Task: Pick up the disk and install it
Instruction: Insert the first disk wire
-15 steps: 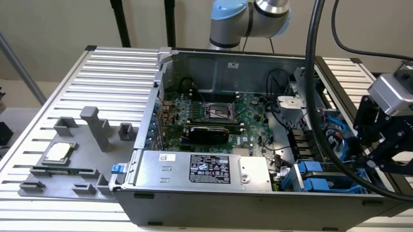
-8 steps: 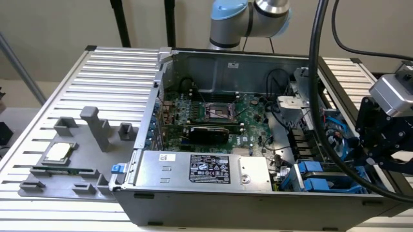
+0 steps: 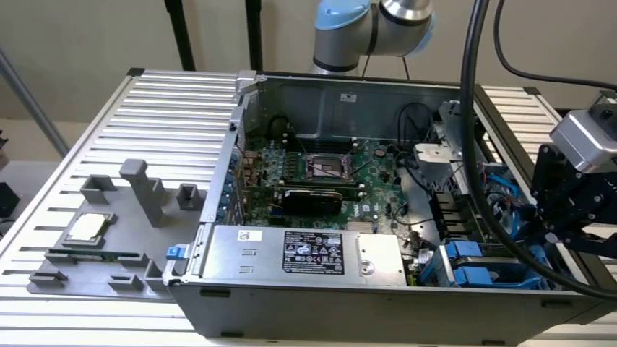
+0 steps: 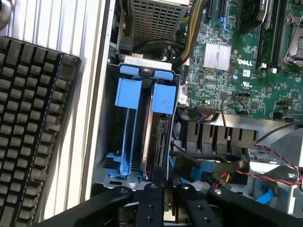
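The disk (image 4: 159, 142) stands on edge in the drive bay (image 4: 110, 142) of the open computer case, with its blue rail tab (image 4: 164, 98) at the far end. An empty blue carrier (image 4: 129, 101) sits in the slot beside it. In the exterior view the disk's blue end (image 3: 467, 250) shows in the bay at the case's front right corner. My gripper (image 4: 170, 208) hovers just above the disk's near end, its black fingers (image 4: 150, 205) drawn together with only a narrow slit between them and nothing held. In the exterior view the gripper (image 3: 559, 220) hangs over the case's right side.
The motherboard (image 3: 318, 170) fills the case floor and the silver power supply (image 3: 299, 253) lies at the front. Thick black cables (image 3: 472, 144) cross above the bay. A grey fixture (image 3: 97, 253) with a small square chip stands on the slatted table. A keyboard (image 4: 28, 132) lies beside the case.
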Tool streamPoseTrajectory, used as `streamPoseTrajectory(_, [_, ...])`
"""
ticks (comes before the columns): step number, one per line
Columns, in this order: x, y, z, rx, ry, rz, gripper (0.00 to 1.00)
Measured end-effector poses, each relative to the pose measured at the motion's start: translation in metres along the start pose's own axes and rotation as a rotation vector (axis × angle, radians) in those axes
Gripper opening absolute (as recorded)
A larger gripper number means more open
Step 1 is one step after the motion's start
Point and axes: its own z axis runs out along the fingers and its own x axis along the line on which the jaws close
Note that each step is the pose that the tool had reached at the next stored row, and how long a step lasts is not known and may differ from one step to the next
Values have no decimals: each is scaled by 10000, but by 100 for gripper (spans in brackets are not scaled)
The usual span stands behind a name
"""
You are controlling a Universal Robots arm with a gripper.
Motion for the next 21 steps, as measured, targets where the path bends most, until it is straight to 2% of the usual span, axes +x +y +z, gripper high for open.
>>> streamPoseTrajectory(4, [-14,37,2,-5,2,-45,0])
streamPoseTrajectory(12, [-38,260,13,-9,3,-102,0])
streamPoseTrajectory(15, [-41,297,15,-10,14,-91,0])
streamPoseTrajectory(17, [-42,301,19,-5,82,-27,0])
streamPoseTrajectory(18, [-42,301,21,2,144,42,0])
streamPoseTrajectory(19, [-41,301,23,12,219,123,0])
streamPoseTrajectory(21, [-41,302,25,23,404,276,0])
